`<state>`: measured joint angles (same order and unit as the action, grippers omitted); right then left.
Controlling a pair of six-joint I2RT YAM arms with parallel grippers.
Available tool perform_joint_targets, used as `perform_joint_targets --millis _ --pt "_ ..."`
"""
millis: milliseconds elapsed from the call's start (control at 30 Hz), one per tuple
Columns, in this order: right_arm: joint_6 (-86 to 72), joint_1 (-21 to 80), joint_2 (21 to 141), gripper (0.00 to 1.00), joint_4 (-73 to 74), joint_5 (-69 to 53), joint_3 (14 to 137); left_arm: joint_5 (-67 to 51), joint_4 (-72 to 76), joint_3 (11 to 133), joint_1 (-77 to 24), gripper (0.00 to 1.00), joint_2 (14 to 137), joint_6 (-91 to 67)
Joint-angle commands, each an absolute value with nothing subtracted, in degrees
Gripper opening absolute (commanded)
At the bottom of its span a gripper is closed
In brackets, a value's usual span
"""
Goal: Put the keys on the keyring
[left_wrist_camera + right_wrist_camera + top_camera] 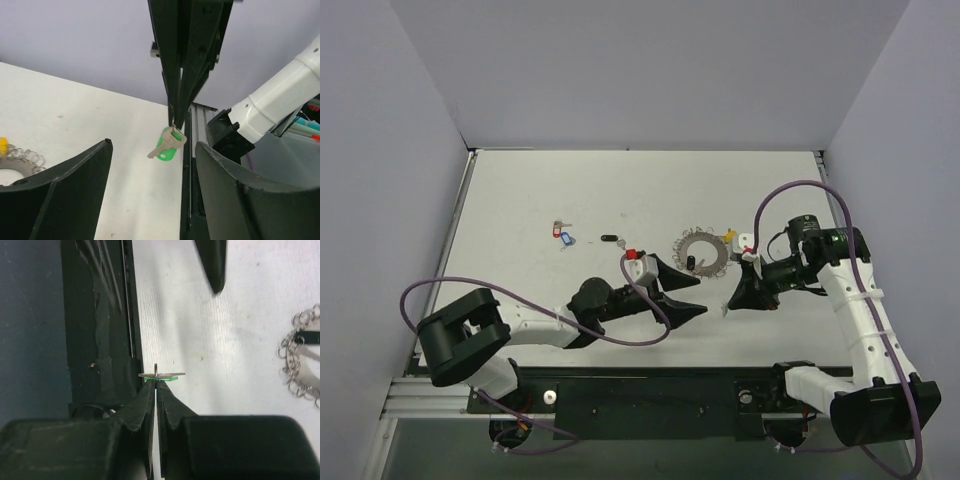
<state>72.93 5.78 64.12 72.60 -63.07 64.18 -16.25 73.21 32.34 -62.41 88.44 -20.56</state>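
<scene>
- Right gripper (729, 305): fingers pressed together on the green key (166, 148), no gap showing in the right wrist view
- It holds the key by the top of its head, just off the fingertips; the silver blade points down and to the left in the left wrist view
- The key hangs clear of the table (520, 200), close to the near edge and beside the black rail (100, 340)
- Left gripper (701, 296): jaws wide apart, nothing between them
- Its open jaws point toward the right gripper; in the left wrist view the key sits in the gap between the two fingers, touching neither
- The two grippers are near each other, tip facing tip, and not in contact
- Keyring (703, 251): flat on the table just beyond both grippers, about midway between them, neither one touching it
- Small metal loops fringe the ring all round; a yellow tag (730, 237) sits at its far right side
- Two loose keys (563, 236), one with a red head and one with a blue, lie together on the table well to the left of the ring
- Black key (610, 239): alone on the table between that pair and the ring
- Whether anything already hangs on the ring apart from the tag: too small to tell
</scene>
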Motion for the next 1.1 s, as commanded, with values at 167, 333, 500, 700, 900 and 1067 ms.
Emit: perform_joint_targets --millis 167,333,500,700,900,1067 --pt "73.92 9.14 68.98 0.0 86.12 -45.1 70.04 -29.0 33.27 41.56 -56.25 0.8 75.15 -9.7" --pt "69.71 11.33 71.72 0.0 85.52 -40.7 72.51 -26.47 27.07 46.14 -60.71 0.65 77.25 -0.27" --pt "66.54 14.06 72.69 0.0 83.68 -38.5 72.25 -19.44 31.45 48.16 -64.77 0.6 81.64 5.71" --pt "66.01 15.38 73.39 0.0 82.97 -39.55 72.33 -18.37 41.46 48.69 -65.04 0.47 87.0 5.01" --pt "66.53 15.47 73.21 0.0 82.97 -40.78 71.63 -16.18 49.21 48.43 -65.57 0.45 90.34 2.73" --pt "66.71 15.47 72.77 0.0 82.53 -41.22 71.1 -17.22 54.84 48.08 -66.0 0.44 92.63 0.36"
